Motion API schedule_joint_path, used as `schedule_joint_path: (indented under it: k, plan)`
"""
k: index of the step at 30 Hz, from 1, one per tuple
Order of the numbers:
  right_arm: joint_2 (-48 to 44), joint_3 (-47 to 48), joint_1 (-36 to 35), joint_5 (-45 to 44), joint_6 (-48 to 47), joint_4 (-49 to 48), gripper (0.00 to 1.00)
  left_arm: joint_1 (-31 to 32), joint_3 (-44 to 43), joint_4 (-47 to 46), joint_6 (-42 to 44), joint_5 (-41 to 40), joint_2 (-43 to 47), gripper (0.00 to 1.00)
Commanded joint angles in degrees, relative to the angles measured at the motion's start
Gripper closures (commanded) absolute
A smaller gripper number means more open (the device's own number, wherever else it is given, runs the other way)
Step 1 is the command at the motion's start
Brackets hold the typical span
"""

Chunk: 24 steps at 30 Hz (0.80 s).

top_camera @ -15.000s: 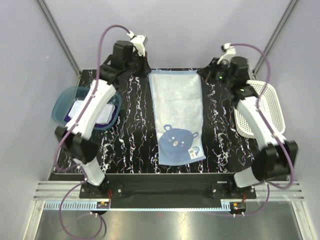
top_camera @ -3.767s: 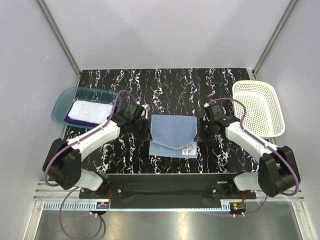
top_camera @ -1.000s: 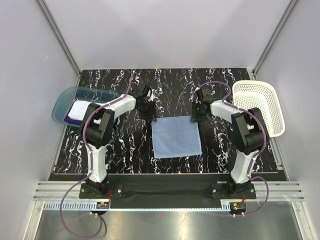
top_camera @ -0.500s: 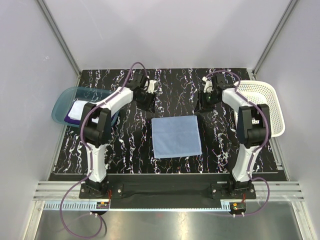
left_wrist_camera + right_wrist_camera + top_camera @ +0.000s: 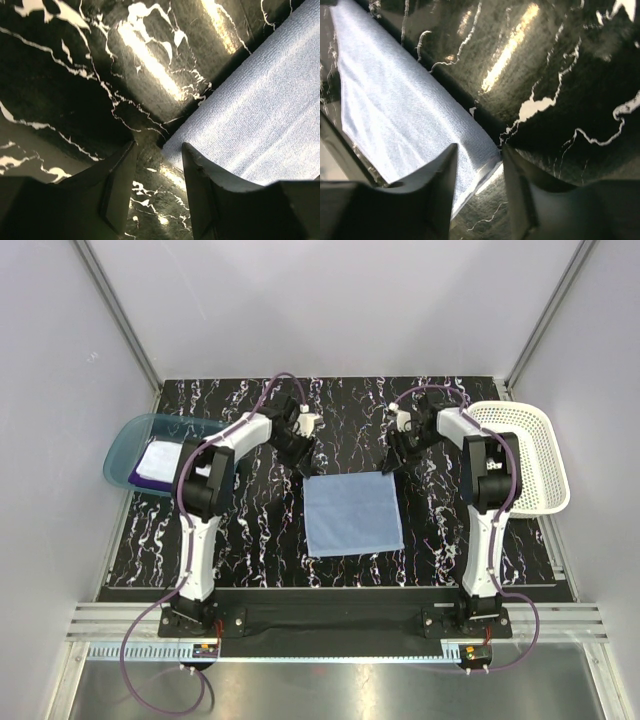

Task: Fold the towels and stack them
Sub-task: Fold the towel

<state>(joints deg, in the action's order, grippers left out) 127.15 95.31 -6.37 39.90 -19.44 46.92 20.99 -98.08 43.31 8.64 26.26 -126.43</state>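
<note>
Towel (image 5: 353, 513) flat between left hand (image 5: 157, 152) and right hand (image 5: 479, 152) (corners apparently free)

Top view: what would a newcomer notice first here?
A folded light blue towel lies square in the middle of the black marbled table. The left claw and right claw sit open at its two far corners. A teal tray stands at the left edge, a white basket at the right.

Bright, even overhead view; dim wrist views with glare streaks on the table (image 5: 150, 55) (foreground blurred)
</note>
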Motion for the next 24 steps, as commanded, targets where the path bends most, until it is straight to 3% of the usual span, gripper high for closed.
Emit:
schedule_joint_path:
  k: [1, 7, 12, 17, 24]
  plan:
    - [2.0, 4.5, 1.2, 7.1, -6.8, 5.5, 0.55, -0.2, -3.2, 2.3, 3.8, 2.5, -2.8, 0.55]
    - [3.1, 6.5, 1.3, 7.6, -8.5, 6.4, 0.6, -0.2, -4.3, 3.9, 6.0, 2.8, -4.2, 0.6]
    - [3.8, 7.2, 2.0, 8.4, -10.6, 8.8, 0.5, -0.2, -5.5, 5.5, 7.5, 3.4, -5.3, 0.68]
    - [5.1, 7.6, 2.7, 10.1, -12.1, 10.1, 0.5, -0.4, -7.5, 7.1, 8.0, 4.3, -6.8, 0.76]
    - [6.6, 7.6, 3.3, 10.5, -12.7, 10.7, 0.57, -0.5, -9.1, 7.4, 8.3, 4.9, -7.9, 1.0]
